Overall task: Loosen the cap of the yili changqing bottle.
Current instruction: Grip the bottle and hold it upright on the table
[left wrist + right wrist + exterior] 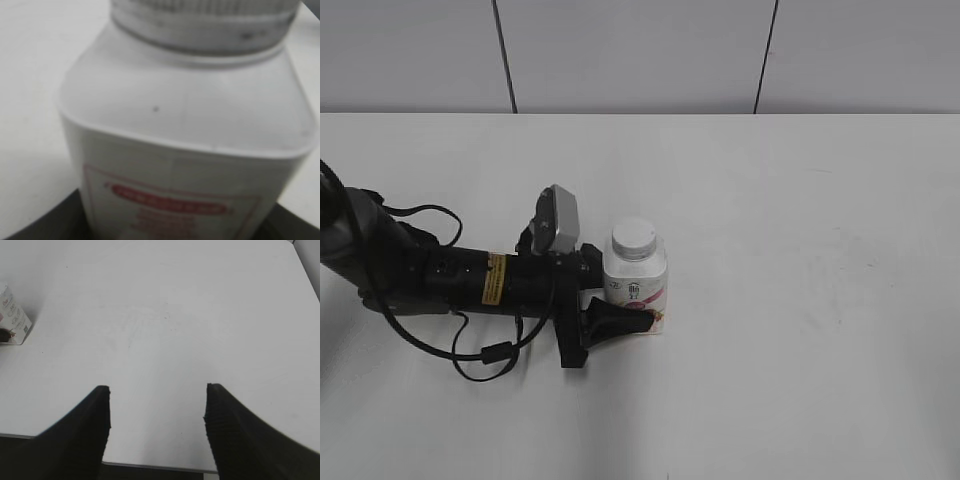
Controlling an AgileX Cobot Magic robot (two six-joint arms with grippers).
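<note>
The yili changqing bottle (636,283) stands upright on the white table, squat and white with a pink-red label. Its white ribbed cap (634,238) sits on the neck. My left gripper (623,303) lies low along the table and is shut on the bottle's lower body, one black finger in front and the other hidden behind. In the left wrist view the bottle (185,130) fills the frame, with the cap (200,20) at the top and the left gripper (170,232) at the bottom corners. My right gripper (157,405) is open and empty over bare table; the bottle's base (12,315) shows far left.
The left arm (440,275) and its looping cable (490,352) lie on the table (800,300) left of the bottle. A grey panelled wall (640,50) runs behind the table. The table's near edge (150,466) shows below the right gripper.
</note>
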